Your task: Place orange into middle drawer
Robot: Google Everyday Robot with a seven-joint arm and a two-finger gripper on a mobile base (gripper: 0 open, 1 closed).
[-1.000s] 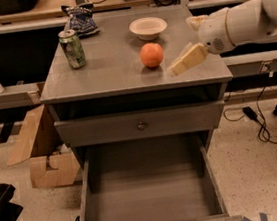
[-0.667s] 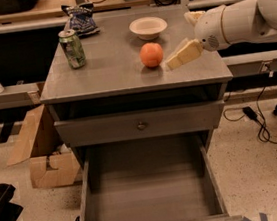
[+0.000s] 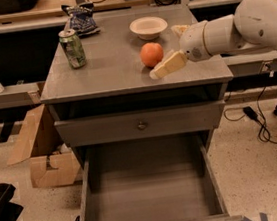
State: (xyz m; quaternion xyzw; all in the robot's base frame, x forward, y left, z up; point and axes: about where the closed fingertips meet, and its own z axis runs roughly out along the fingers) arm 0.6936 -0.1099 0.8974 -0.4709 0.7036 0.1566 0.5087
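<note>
The orange (image 3: 151,54) sits on the grey cabinet top (image 3: 108,71), just in front of the white bowl (image 3: 148,27). My gripper (image 3: 167,51) reaches in from the right on a white arm and is open. One finger (image 3: 167,65) lies low at the orange's front right, and the other (image 3: 179,29) is behind it to the right. Neither finger visibly touches the orange. The middle drawer (image 3: 86,189) is pulled out wide below, its bare floor empty.
A green can (image 3: 73,48) and a blue snack bag (image 3: 81,20) stand on the left of the top. A shut drawer with a round knob (image 3: 141,125) is above the open one. A cardboard box (image 3: 38,157) lies on the floor at left, and cables (image 3: 261,122) at right.
My gripper has moved left toward the orange, so its lower finger now lies close beside the fruit. The orange has not moved.
</note>
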